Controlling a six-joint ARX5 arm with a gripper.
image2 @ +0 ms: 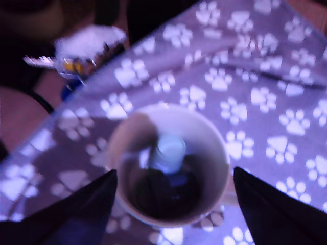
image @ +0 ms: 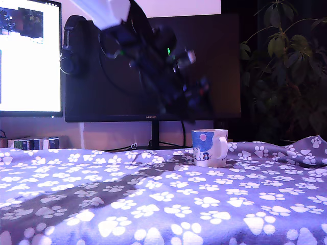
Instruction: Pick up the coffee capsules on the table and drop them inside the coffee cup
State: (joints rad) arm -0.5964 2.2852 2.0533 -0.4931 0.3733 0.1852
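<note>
A: Starting from the exterior view's left, we see a lit screen [image: 28,56], then a dark monitor [image: 153,66] with headphones [image: 71,46] hung on its left corner. What do we have against the monitor?

B: The arm [image: 148,56], blurred, slanting down towards the cup [image: 208,147]. The cup stands on the table [image: 153,204], below the monitor's lower right corner, its handle to the exterior view's right. Further right, past the cup, we see a plant [image: 286,66].

A: And the gripper [image2: 173,204]?

B: In the wrist view we look straight down into the cup [image2: 168,163]. The two dark fingers [image2: 82,209] stand wide apart, one on each side of the cup's rim, with nothing between them. So we call it spread wide and holding nothing.

A: Where are the capsules?

B: We see a pale capsule [image2: 168,152] inside the cup, blurred, resting against something dark at the bottom. We cannot tell whether that dark shape is the second capsule. On the cloth around the cup we see only paw prints.

A: Beyond the cup, past the table edge in the wrist view?

B: Blurred clutter [image2: 82,51], too soft for us to name.
</note>
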